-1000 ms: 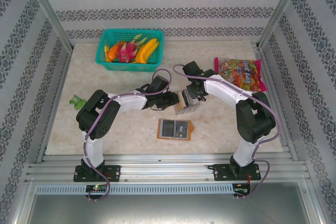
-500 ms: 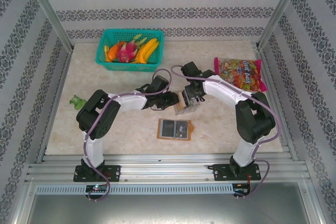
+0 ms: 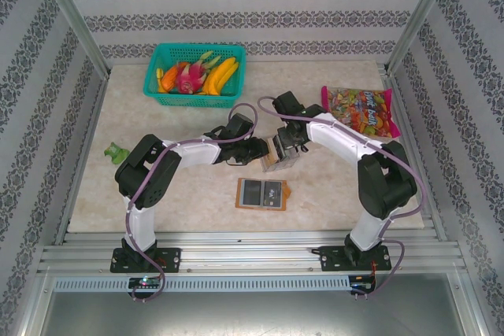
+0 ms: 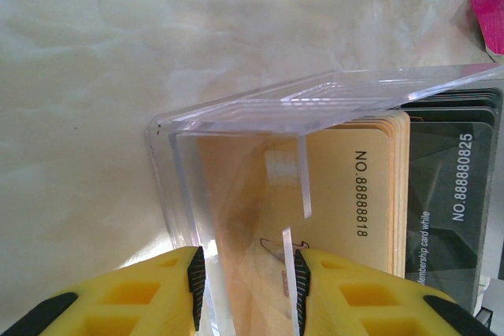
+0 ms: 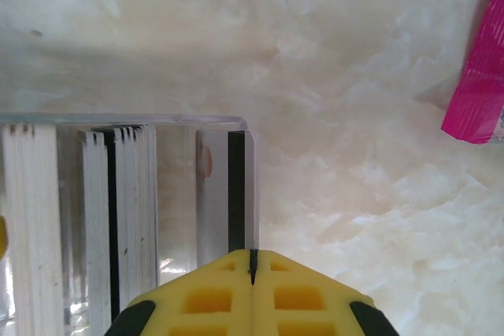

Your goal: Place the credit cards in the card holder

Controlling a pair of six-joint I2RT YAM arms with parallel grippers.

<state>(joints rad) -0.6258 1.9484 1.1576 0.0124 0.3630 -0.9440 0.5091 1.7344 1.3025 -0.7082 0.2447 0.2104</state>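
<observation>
Lying open, the card holder (image 3: 285,192) spans left to right.

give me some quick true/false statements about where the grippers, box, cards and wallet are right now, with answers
1. The left gripper grips the clear box. True.
2. The right gripper is wide open. False: it is shut, at the box's end.
3. The box holds cards. True.
4. The wallet lies in the basket. False: it lies open on the table, nearer the arm bases.
</observation>
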